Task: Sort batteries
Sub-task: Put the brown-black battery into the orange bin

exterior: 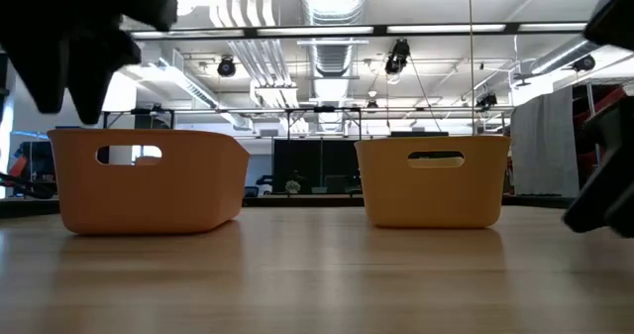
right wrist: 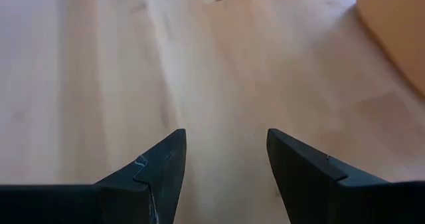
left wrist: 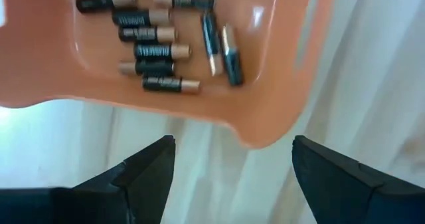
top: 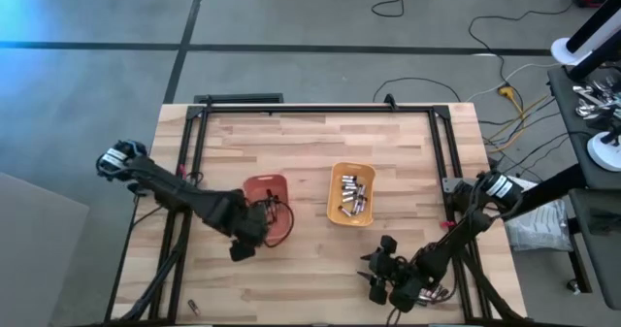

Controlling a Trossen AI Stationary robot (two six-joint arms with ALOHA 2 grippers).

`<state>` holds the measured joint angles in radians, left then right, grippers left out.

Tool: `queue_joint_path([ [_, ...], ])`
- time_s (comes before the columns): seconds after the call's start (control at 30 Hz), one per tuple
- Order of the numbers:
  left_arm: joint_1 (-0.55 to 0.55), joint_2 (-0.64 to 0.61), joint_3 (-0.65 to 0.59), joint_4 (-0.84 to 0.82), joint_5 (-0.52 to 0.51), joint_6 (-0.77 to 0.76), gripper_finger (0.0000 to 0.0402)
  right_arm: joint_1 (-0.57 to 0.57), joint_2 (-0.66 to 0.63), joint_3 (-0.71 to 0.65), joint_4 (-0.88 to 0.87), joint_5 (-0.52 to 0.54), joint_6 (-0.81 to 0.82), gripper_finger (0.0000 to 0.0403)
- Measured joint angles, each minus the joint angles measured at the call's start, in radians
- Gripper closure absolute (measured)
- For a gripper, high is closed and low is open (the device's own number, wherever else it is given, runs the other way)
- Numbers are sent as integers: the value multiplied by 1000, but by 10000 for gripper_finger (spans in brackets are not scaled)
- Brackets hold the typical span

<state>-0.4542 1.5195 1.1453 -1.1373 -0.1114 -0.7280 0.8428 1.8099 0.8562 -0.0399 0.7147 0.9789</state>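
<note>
Orange tray (left wrist: 265, 84) of batteries (left wrist: 159, 49) lies just ahead of the released left gripper (left wrist: 229, 161); right gripper (right wrist: 226, 154), also released, hovers over bare bench (right wrist: 99, 64).

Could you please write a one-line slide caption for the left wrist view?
Open left gripper above the wooden table, beside an orange plastic tray holding dark copper-banded cylindrical batteries.

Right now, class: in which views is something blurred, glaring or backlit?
Left wrist view: the orange tray and dark batteries look soft. Low view: ceiling lights glare, so the arms show as silhouettes. High view: blue glare in one corner.
</note>
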Motion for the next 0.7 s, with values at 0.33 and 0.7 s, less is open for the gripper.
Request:
queue_joint_path([
  [0.33, -204, -51, -20, 27, -63, -328, 125, -27, -29, 1, 1, -15, -110, 199],
  [0.7, -88, -62, -305, 300, -27, -409, 137, -27, -56, 1, -3, -69, -154, 199],
])
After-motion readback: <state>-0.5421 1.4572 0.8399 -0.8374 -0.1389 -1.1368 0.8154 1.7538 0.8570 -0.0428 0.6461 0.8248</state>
